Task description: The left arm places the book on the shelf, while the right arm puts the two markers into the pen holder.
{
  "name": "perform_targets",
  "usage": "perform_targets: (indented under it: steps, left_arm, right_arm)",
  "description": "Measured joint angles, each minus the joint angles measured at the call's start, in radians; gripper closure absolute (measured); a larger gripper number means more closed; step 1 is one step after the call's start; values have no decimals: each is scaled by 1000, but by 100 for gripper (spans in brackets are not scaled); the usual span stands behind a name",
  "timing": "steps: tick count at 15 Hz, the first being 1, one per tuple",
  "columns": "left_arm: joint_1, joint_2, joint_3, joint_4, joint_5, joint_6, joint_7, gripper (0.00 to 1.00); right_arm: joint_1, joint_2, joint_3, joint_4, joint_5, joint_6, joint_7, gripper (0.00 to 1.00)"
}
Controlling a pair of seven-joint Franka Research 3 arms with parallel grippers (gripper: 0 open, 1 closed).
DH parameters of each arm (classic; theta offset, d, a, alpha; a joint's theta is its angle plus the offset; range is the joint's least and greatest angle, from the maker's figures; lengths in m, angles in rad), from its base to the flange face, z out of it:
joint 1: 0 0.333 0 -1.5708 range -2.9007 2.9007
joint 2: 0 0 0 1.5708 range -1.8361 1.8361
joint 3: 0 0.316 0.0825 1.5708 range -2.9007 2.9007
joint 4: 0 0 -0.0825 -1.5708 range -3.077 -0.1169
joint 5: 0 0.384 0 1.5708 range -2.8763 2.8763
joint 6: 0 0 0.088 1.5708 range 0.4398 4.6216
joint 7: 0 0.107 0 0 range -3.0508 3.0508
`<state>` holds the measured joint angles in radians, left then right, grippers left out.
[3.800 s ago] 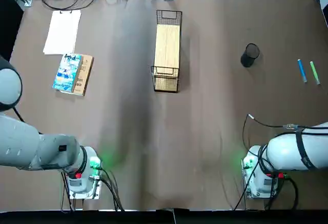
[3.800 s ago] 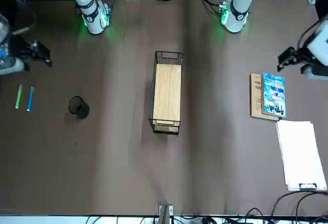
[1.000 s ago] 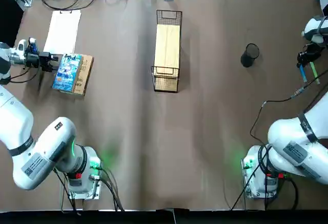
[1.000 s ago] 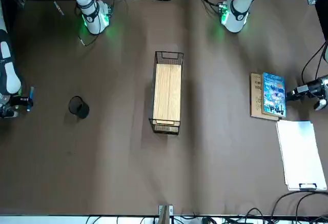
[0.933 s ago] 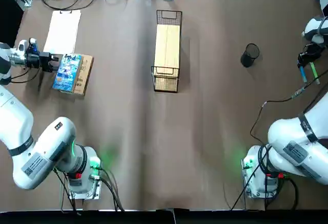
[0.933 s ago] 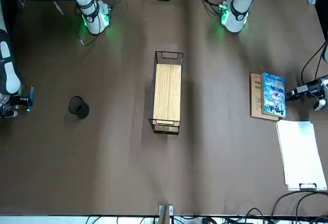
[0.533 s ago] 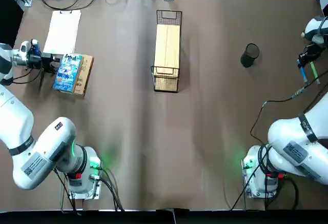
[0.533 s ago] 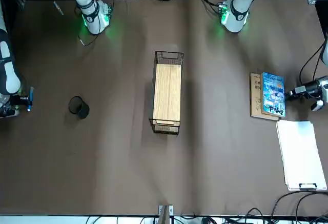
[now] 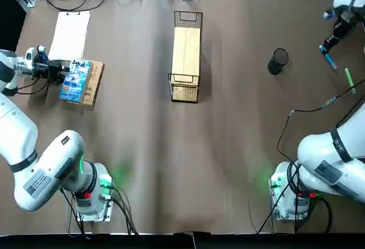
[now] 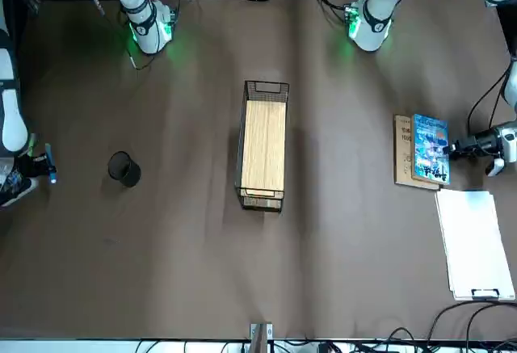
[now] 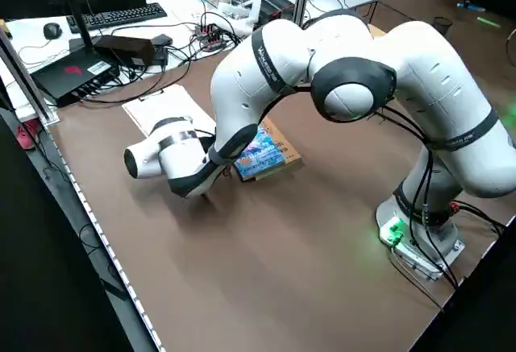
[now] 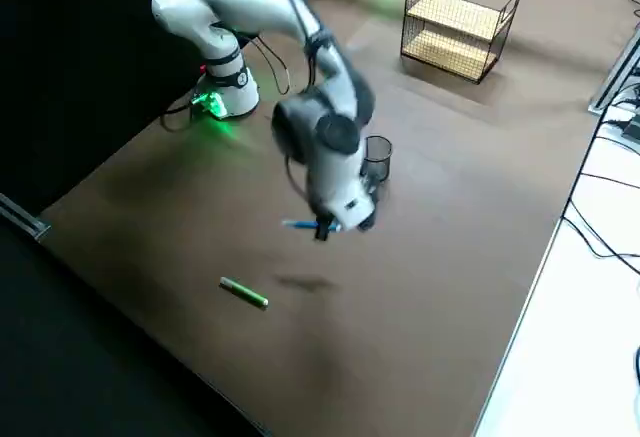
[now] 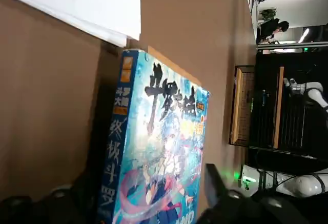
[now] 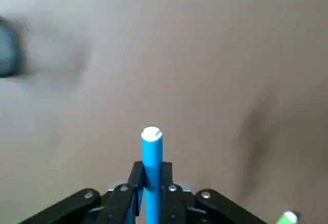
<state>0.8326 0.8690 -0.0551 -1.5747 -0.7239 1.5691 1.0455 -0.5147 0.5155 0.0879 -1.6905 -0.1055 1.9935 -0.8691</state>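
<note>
The left gripper point(image 9: 61, 70) was at the left side of the table point(image 9: 228, 146), at the edge of the book point(image 9: 74, 81); its jaws stood wide, a finger to each side of the book in the left wrist view; whether either finger touched the cover I cannot tell; the book lay face up on the tan book point(image 9: 93, 84), which showed along one side beneath it, and white sheets point(image 9: 69, 35) lay just beyond the pair, farther from the robot; the right gripper point(image 14: 152, 170) was above the table's right side, its jaws narrowed on the blue marker point(image 14: 152, 155), whose white end stuck out past the fingertips; the green marker point(image 9: 350, 81) lay on the table near it, apart from the gripper; the pen holder point(image 9: 278, 64) stood upright on the table, between the shelf point(image 9: 186, 52) and the blue marker in the top view, touching neither; the shelf stood near the middle of the table's far half, its long side running away from the robot, with a light wooden plank on top and another level below; a person point(image 13: 271, 28) showed in the room far behind.
</note>
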Motion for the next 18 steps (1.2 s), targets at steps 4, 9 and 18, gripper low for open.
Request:
perform_targets:
  steps: [4, 9, 18]
  left_arm:
    - [-3, 2, 0, 2, 0, 2, 0, 60]
    - [2, -3, -3, 11, 0, -3, -24, 79]
    - [84, -137, -221, 73, -79, -317, -385, 80]
  right_arm:
    - [1, -40, 67, 9, 84, -131, -93, 83]
    - [-11, -42, 72, 19, 261, -217, -215, 83]
    - [-50, -26, 85, 111, 456, -338, -537, 83]
